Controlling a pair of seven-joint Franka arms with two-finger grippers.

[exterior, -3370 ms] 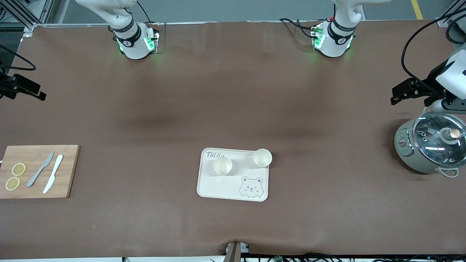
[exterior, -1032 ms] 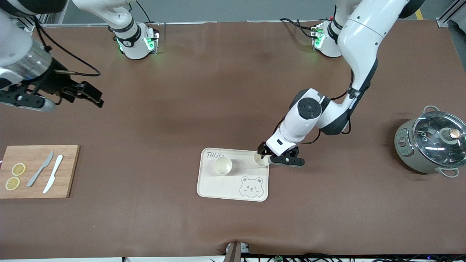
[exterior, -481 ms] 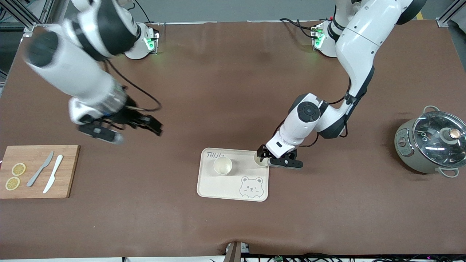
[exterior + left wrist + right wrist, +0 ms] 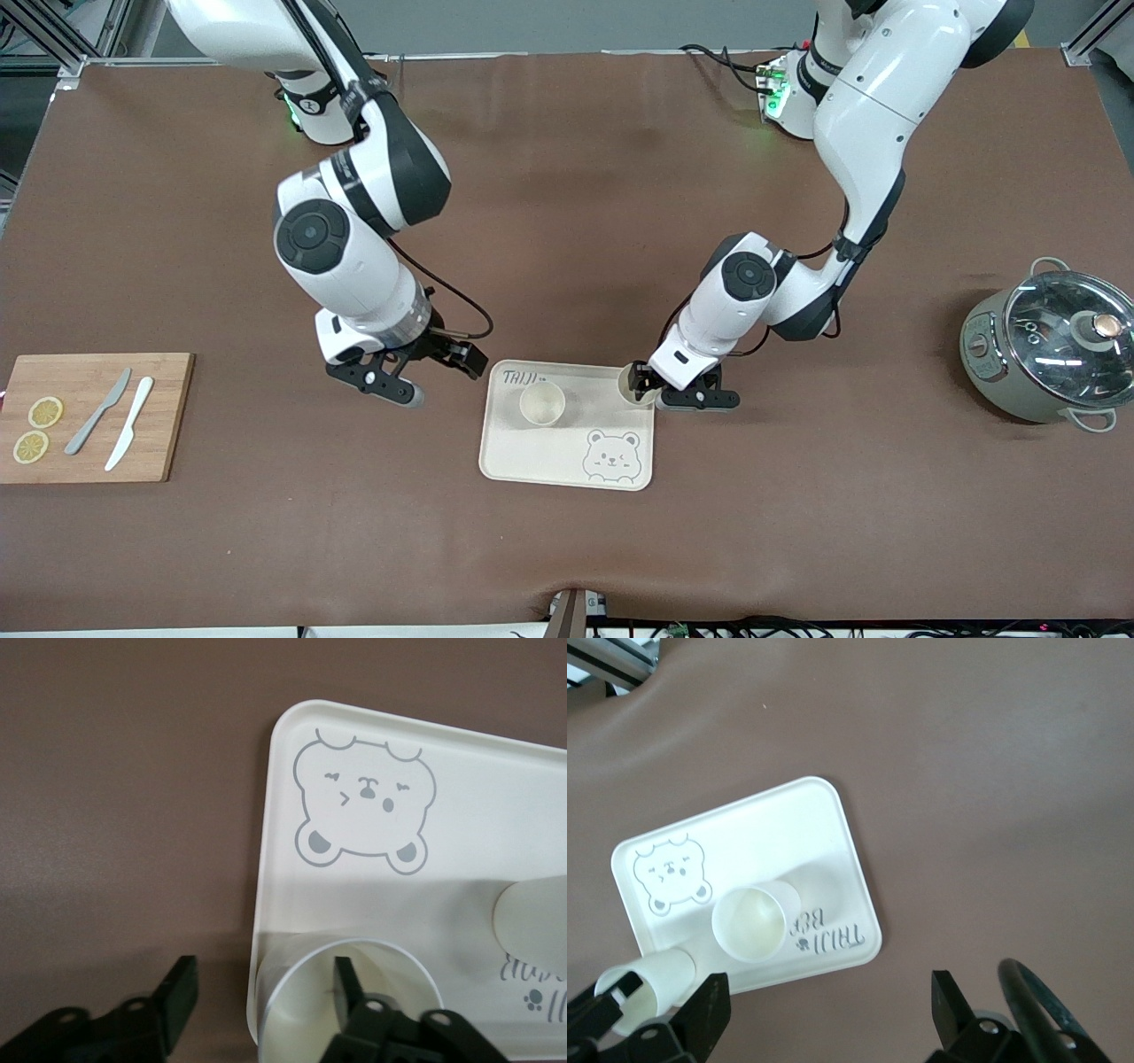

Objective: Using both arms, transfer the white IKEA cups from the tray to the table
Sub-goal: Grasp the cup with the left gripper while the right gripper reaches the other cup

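A brown table cover (image 4: 567, 221) is lying under me, carrying a wooden cutting board (image 4: 93, 416) with knives and lemon slices at my right arm's end and a glass-lidded grey-green pot (image 4: 1050, 354) at my left arm's end. My left gripper (image 4: 640, 381) is straddling the rim of one small cream-white tapered cup (image 4: 350, 1005) at the edge of the cream rectangular bear tray (image 4: 532, 452), one finger inside, one outside, jaws spread and not yet pressing. My right gripper (image 4: 431, 370) is hovering wide open just beside the tray, near the other white cup (image 4: 541, 403) standing upright on it.
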